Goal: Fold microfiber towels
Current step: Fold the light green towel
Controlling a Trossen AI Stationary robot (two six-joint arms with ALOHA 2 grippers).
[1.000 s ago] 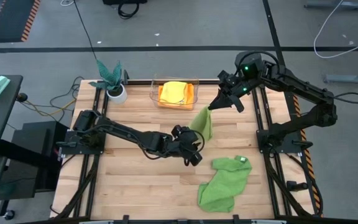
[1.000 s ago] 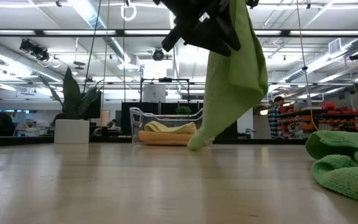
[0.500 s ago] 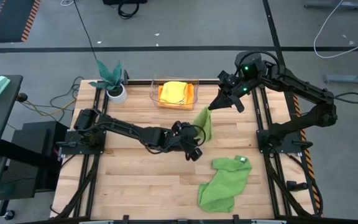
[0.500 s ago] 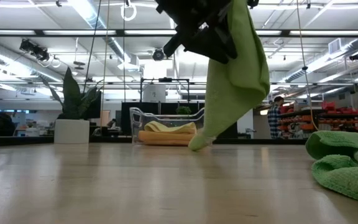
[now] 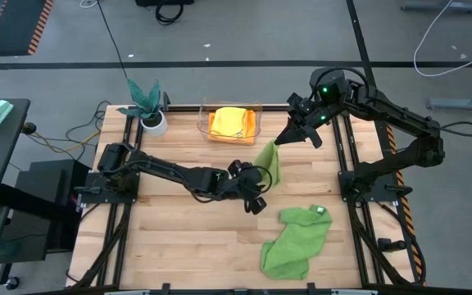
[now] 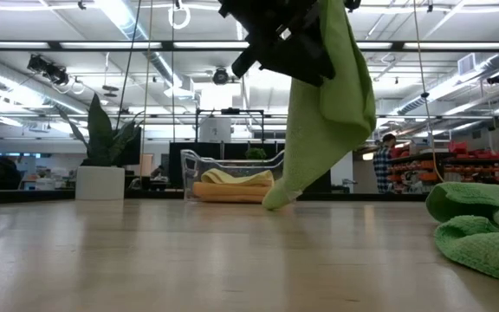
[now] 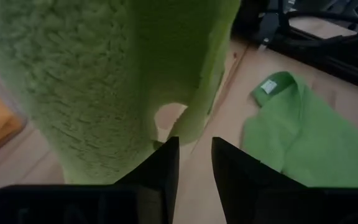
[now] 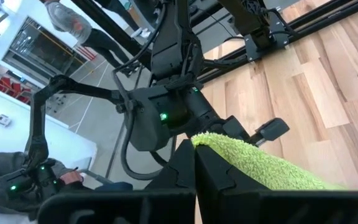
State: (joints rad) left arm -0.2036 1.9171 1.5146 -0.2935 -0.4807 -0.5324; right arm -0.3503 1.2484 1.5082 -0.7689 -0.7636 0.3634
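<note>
My right gripper (image 5: 280,142) is shut on the lime green towel (image 5: 268,162), which hangs from it in a narrow drape (image 6: 323,113); its lowest tip (image 6: 274,203) is at or just above the table. My left gripper (image 7: 195,152) is open, close to the towel's lower edge (image 7: 166,124); I cannot tell whether it touches. The larger mid-green towel (image 5: 297,238) with its white tag (image 5: 319,211) lies crumpled at the near right. The orange and yellow towels (image 5: 229,123) lie in a clear bin at the far edge. My right gripper pinches the lime green towel's top edge (image 8: 229,151) between its two shut fingers (image 8: 185,171), coming from the table's far right and slanting down. The towel hangs slack below the fingers, lifted off the table except perhaps at its lowest tip.
A teal-leaved plant in a white pot (image 5: 149,105) stands at the far left corner. The clear bin (image 5: 252,111) stands at the far edge. Bare wood (image 5: 179,238) lies near and left of the arms. Dark frame rails (image 5: 352,180) run along the table's sides.
My left gripper has barely moved, still close to the hanging lime green towel. The towel and my right gripper have stayed where they were.
</note>
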